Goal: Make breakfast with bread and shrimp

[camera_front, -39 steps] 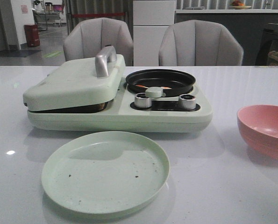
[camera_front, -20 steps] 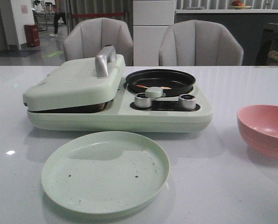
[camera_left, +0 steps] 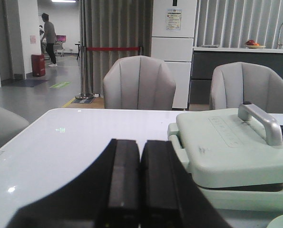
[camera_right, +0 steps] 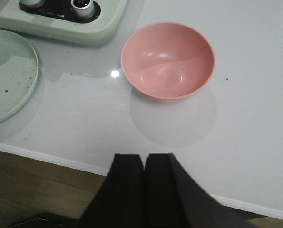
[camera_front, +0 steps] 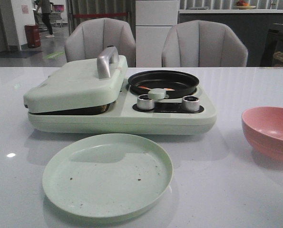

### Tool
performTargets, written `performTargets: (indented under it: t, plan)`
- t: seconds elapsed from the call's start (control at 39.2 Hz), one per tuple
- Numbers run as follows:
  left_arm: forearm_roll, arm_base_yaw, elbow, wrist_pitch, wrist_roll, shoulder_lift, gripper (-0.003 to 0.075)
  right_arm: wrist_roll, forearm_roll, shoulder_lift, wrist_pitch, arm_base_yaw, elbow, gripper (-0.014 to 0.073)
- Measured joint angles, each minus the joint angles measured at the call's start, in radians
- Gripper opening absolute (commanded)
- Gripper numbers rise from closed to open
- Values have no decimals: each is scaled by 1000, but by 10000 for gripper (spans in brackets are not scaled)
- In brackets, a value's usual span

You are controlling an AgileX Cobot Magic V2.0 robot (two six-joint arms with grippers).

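Orange slivers, probably the shrimp [camera_front: 155, 88], are lying crosswise in the black pan [camera_front: 163, 81], right of the press lid [camera_front: 77, 84]. The bread is hiding, perhaps underneath. Left tool [camera_left: 131, 183] and right tool [camera_right: 143, 183] are closed, empty, the left nearer the lid.

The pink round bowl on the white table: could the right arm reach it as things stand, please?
Probably yes: the pink round bowl sits in the open ahead of the right gripper, with only bare white table between them.
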Motion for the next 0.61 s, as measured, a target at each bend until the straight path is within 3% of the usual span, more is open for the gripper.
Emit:
performTargets:
  t: [0.61]
  plan:
    - [0, 0, 0, -4, 0, 0, 100, 0, 0, -10, -4, 0, 7, 15]
